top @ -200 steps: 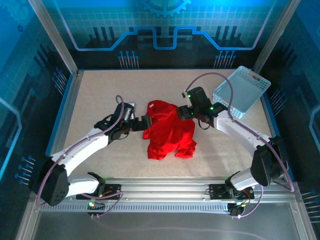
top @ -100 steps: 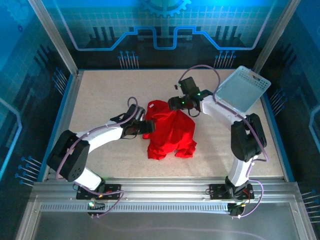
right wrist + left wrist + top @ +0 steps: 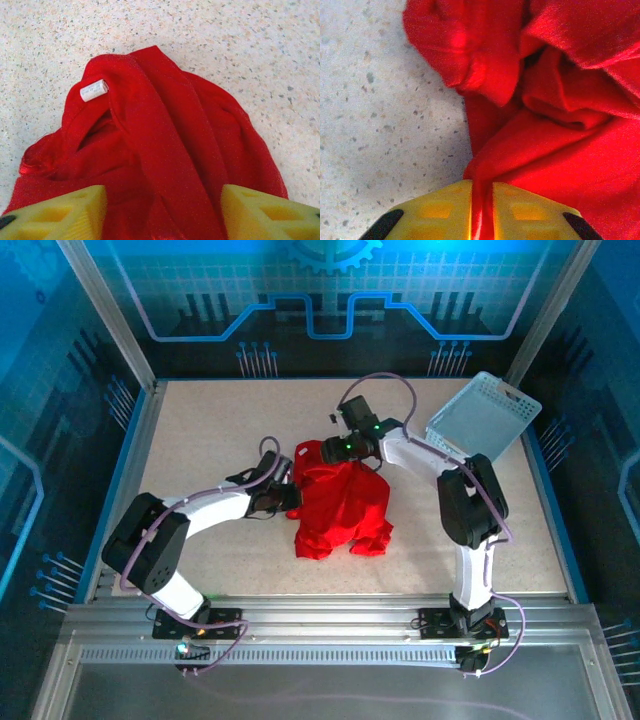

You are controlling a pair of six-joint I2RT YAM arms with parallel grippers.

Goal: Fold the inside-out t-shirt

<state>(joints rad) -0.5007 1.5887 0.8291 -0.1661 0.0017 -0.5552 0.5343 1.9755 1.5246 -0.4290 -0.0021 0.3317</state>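
Centre of speckled tabletop (image 3: 200,430) | bright red soft cloth t-shirt (image 3: 340,502), crumpled, white label (image 3: 93,90) showing | left gripper (image 3: 481,200) pinching a thin edge fold | right gripper (image 3: 162,210) wide, straddling the collar | risk: the thin pinch may slip on lifting; the right may catch several layers.

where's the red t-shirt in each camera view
top external: red t-shirt crumpled near the middle of the picture
left wrist: centre and right, a fold pinched in the left gripper at the bottom edge
right wrist: centre and bottom, white label at upper left
shared landmark: speckled table beside it
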